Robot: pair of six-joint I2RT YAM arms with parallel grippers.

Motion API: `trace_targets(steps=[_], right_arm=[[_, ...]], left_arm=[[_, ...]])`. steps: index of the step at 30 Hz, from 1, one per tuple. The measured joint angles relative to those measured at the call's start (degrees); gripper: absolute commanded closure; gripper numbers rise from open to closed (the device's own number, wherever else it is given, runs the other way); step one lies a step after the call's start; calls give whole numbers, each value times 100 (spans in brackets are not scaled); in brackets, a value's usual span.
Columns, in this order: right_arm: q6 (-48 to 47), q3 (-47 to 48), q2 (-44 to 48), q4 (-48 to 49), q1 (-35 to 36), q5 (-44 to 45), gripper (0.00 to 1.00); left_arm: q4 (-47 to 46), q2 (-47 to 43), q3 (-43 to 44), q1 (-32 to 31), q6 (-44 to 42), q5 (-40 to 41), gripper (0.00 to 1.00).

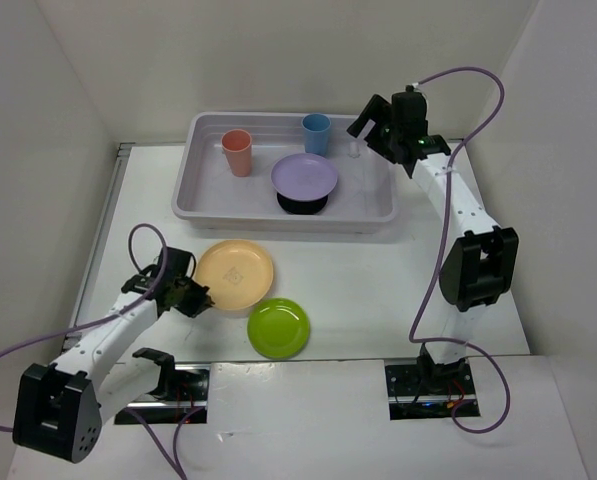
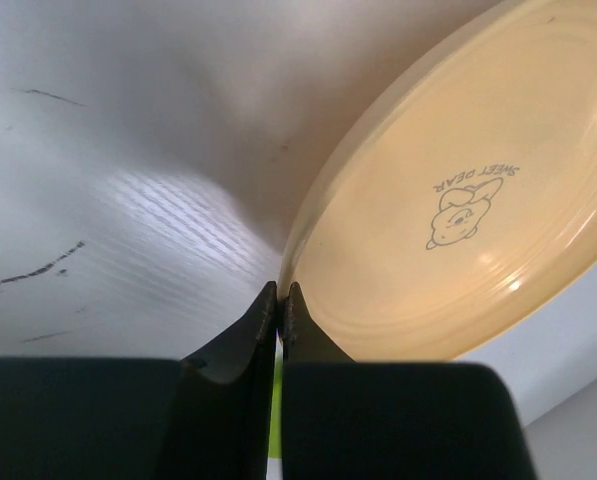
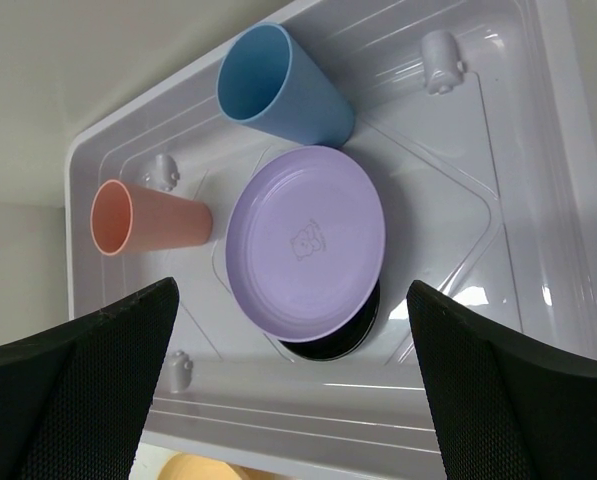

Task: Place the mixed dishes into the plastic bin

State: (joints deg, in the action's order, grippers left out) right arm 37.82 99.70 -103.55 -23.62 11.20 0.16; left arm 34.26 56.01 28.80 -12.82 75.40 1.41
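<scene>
The plastic bin (image 1: 193,170) stands at the back and holds a coral-red cup (image 1: 237,152), a blue cup (image 1: 316,133) and a lilac plate (image 1: 304,175) lying on a small black plate (image 1: 303,205). On the table in front of it lie a pale orange plate (image 1: 235,272) and a lime green plate (image 1: 278,327). My left gripper (image 1: 202,298) is shut on the near-left rim of the pale orange plate (image 2: 458,220). My right gripper (image 1: 370,128) hangs open above the bin's right end. From there it looks down on the lilac plate (image 3: 306,240), the black plate (image 3: 343,335) and both cups.
White walls close in the table on the left, back and right. The bin's rim (image 3: 278,440) stands between the plates on the table and the dishes inside. The lime green plate almost touches the orange one's near edge.
</scene>
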Motion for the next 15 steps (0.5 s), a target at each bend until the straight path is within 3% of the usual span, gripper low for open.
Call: trace_targets(steps=[15], right_arm=[[-4,-278,726,-72,0,48,0]], left_arm=[[490,-1493,890,-140,-992,-20,100]])
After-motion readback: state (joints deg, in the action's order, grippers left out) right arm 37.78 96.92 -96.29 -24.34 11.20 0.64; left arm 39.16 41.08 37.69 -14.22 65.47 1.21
